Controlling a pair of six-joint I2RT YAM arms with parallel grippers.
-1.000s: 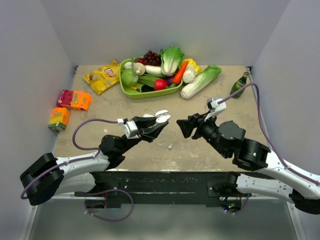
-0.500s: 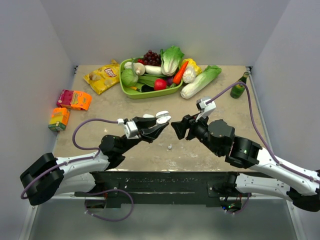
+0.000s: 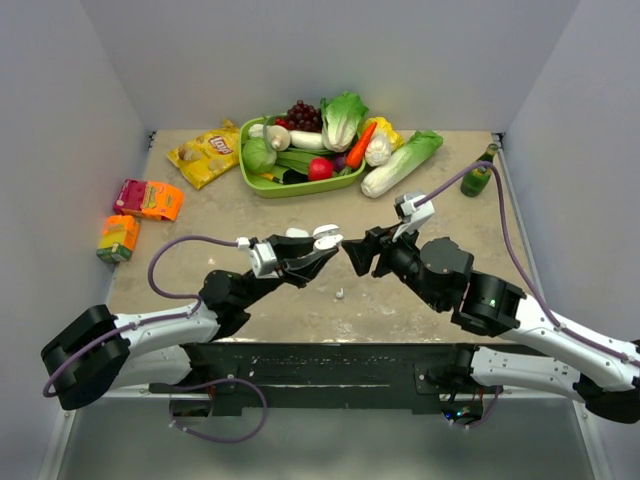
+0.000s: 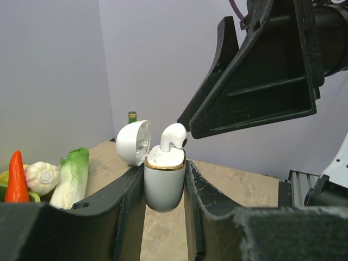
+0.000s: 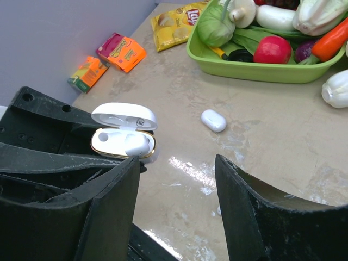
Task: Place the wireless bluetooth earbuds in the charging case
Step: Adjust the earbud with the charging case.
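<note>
Holding the case [image 4: 163, 187] between both fingers, the left claw [image 3: 322, 248] is clamping it by the sides above the table [image 3: 420, 190], with the lid [image 4: 133, 142] hanging open at the back. One earbud [image 4: 173, 136] is sitting in the case, stem down in its socket and rounded head poking well above the gold rim. Its long axis is running roughly upright and leaning slightly away from the lid. It is judged not fully seated.

The right claw [image 5: 176, 160] is standing released, fingers spread and holding nothing. It is the nearer free claw, hanging just beside and above the case. In its own view the case is lying off-centre, toward one finger and not between the two, so a press or pinch is likely calling for a sideways correction first.

Contact between that finger and the earbud cannot be confirmed; in the left wrist view they are overlapping. The socket beside the earbud is appearing empty. A white speck [image 3: 340, 294] on the table below the case may be a loose earbud, too small to tell. A second case [image 5: 213, 120] is lying closed beyond the held one.
</note>
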